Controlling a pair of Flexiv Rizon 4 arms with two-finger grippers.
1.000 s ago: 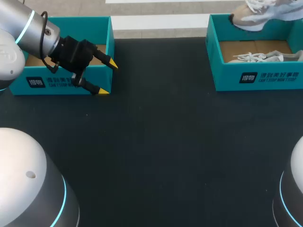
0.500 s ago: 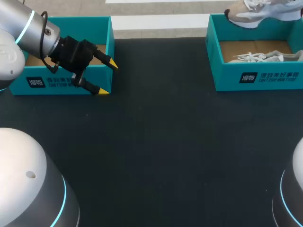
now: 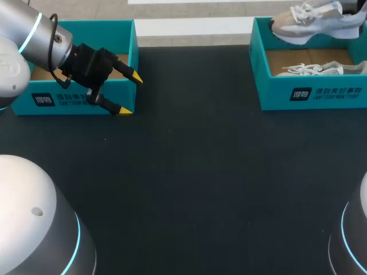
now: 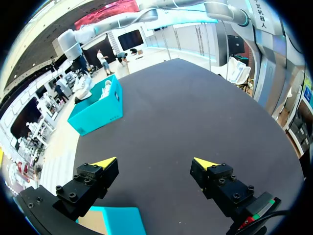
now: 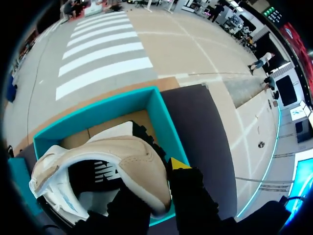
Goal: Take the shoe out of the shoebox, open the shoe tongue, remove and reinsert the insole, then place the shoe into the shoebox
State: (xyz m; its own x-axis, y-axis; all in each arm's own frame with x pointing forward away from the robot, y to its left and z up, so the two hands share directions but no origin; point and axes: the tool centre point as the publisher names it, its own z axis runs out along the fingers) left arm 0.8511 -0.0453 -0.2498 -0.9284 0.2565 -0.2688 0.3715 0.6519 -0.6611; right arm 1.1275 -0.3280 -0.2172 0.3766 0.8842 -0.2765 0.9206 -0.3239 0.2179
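Note:
A beige and white shoe (image 3: 312,26) hangs over the far wall of the right teal shoebox (image 3: 312,94). My right gripper (image 5: 154,191) is shut on its heel collar (image 5: 142,171), one yellow fingertip (image 5: 178,164) showing beside the heel. Under the held shoe the same box (image 5: 161,117) lies open. A second shoe (image 3: 318,69) rests inside it, laces up. My left gripper (image 3: 130,94) hovers open and empty at the near right corner of the left teal shoebox (image 3: 80,97). In the left wrist view that gripper (image 4: 155,162) faces bare table.
Black table top (image 3: 189,172) spreads between the two boxes. The right box (image 4: 98,110) shows far ahead of the left gripper, and a corner of the left box (image 4: 115,220) lies beneath it. The left box holds only a brown cardboard floor.
The held shoe has come further into the head view, toward the near side over the right box. The left arm has not moved.

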